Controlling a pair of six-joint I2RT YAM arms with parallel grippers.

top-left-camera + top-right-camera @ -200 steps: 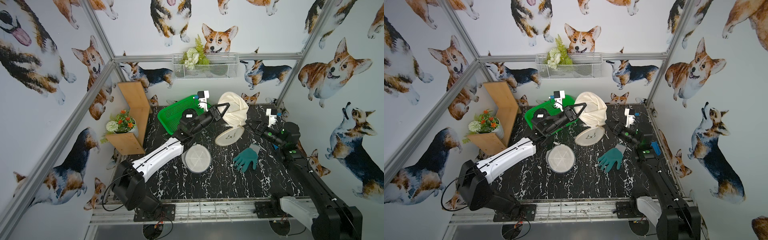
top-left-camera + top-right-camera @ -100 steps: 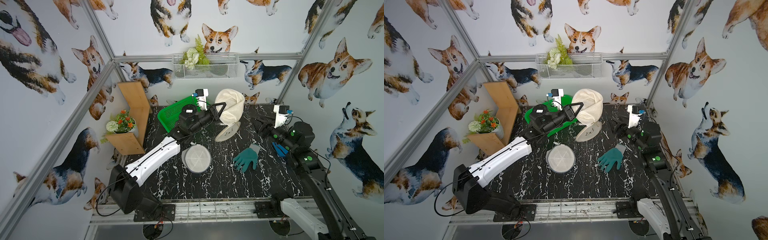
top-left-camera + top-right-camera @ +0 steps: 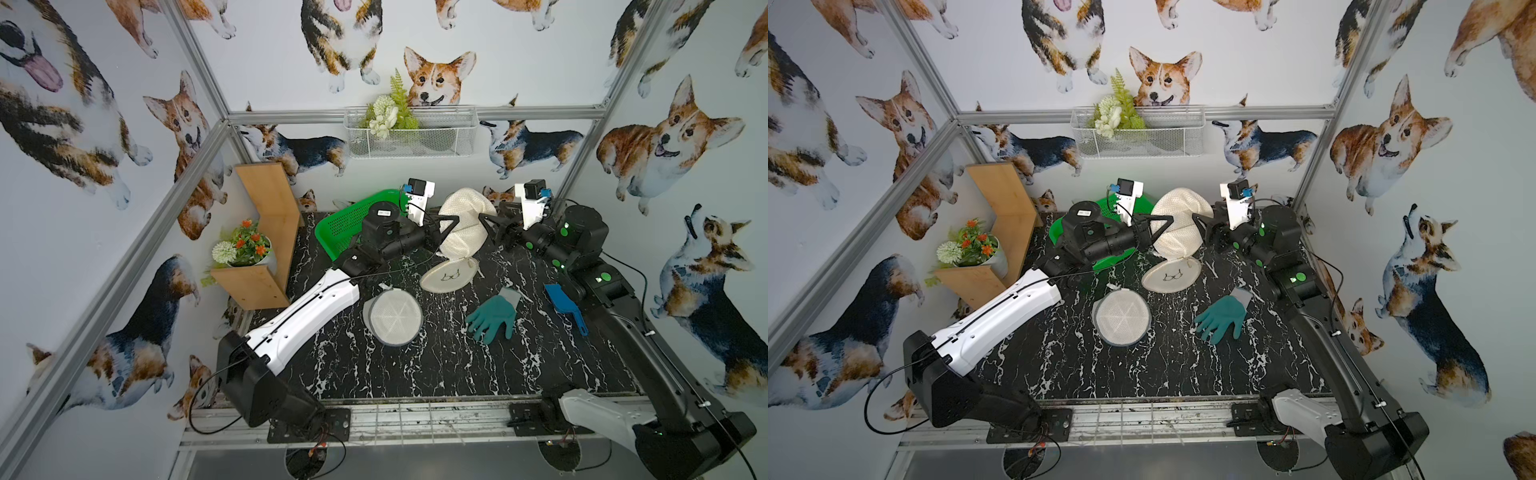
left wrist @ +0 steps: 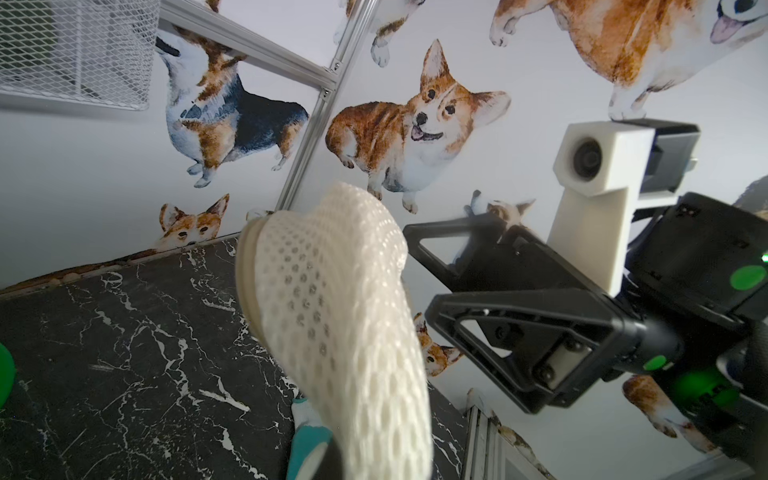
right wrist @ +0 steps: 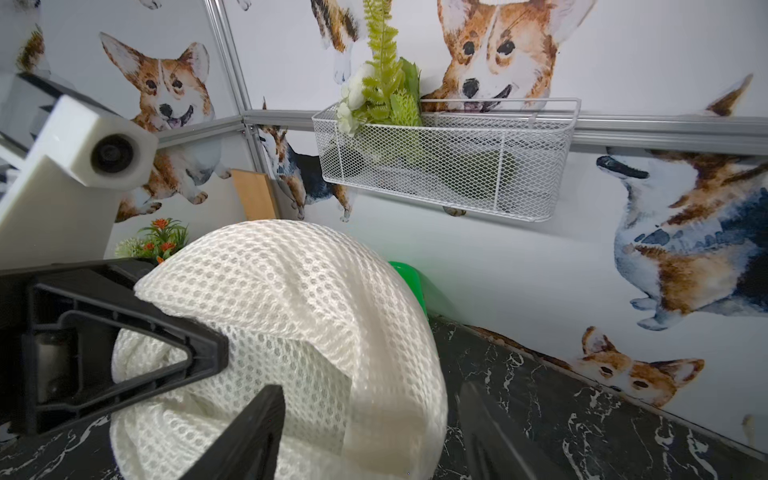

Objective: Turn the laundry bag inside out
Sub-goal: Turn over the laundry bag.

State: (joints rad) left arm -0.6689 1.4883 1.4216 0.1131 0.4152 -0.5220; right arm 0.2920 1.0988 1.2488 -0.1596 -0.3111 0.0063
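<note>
The laundry bag (image 3: 463, 226) (image 3: 1177, 226) is a white mesh pouch hanging above the back of the table. Its round lid (image 3: 449, 274), marked with a bra drawing, hangs from it above the marble. My left gripper (image 3: 454, 218) (image 3: 1169, 219) is shut on the mesh at the bag's left side; the right wrist view shows it (image 5: 222, 351) pinching a fold. My right gripper (image 3: 483, 220) (image 3: 1196, 219) (image 4: 419, 268) stands open at the bag's right side. In the right wrist view the bag (image 5: 291, 291) has its edge between my open right fingers (image 5: 257, 428). The bag (image 4: 332, 311) hides the left jaws in the left wrist view.
On the black marble table (image 3: 415, 374) lie a second round mesh bag (image 3: 395, 316), a teal glove (image 3: 494, 318) and a blue brush (image 3: 563, 305). A green basket (image 3: 347, 226) sits behind the left arm. A wooden shelf (image 3: 266, 232) with a flower pot stands at the left.
My right arm has risen from the table's right side and swung in to the bag, its jaws opening. The left gripper kept its hold and shifted the bag slightly.
</note>
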